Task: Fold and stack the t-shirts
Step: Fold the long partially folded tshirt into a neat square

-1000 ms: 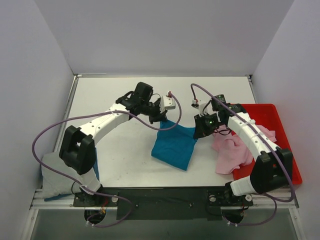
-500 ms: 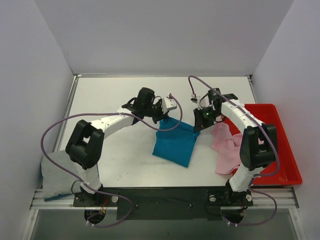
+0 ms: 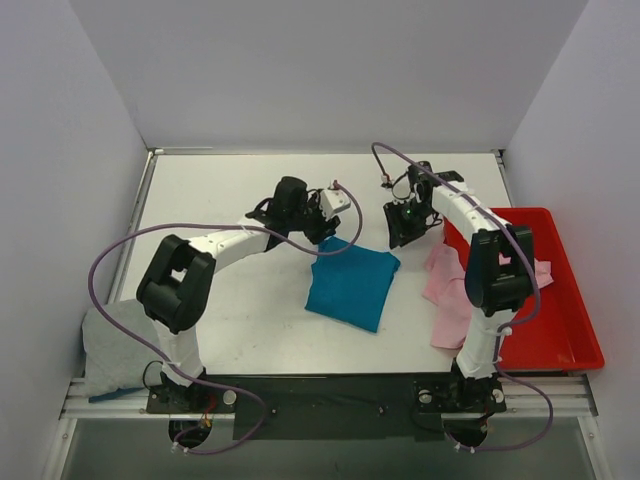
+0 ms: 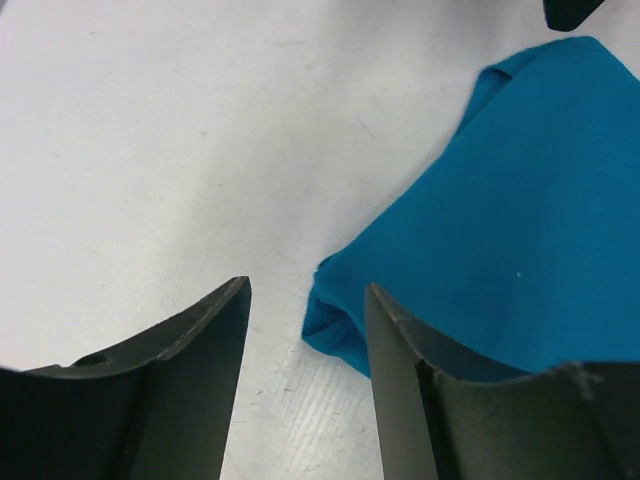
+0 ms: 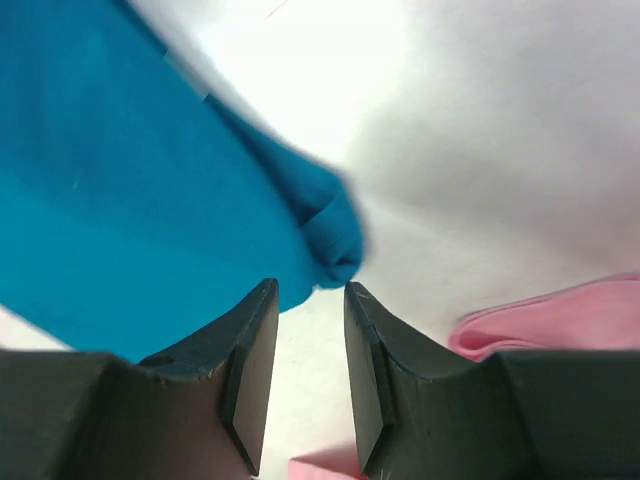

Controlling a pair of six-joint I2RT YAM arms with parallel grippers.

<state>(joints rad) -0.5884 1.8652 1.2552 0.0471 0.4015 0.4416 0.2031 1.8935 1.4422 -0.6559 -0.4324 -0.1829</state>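
The teal-blue t-shirt [image 3: 350, 286] lies folded into a flat rectangle in the middle of the table. My left gripper [image 3: 322, 236] hovers at its far left corner, open; in the left wrist view that gripper [image 4: 306, 290] has the teal cloth's corner between its fingers. My right gripper [image 3: 400, 238] stands at the far right corner, open a little and empty; in the right wrist view its tips [image 5: 309, 290] sit just short of the teal corner [image 5: 330, 225]. The pale pink t-shirt [image 3: 450, 295] lies crumpled to the right. The light grey t-shirt [image 3: 115, 345] lies at the near left.
A red tray [image 3: 560, 320] sits at the right edge, the pink cloth [image 5: 560, 315] draped over its left rim. White walls close in the table on the left, back and right. Purple cables loop off both arms.
Both grippers were shut on the teal shirt's far corners and have opened and let go. The shirt now lies flat. Both arms have swung farther back.
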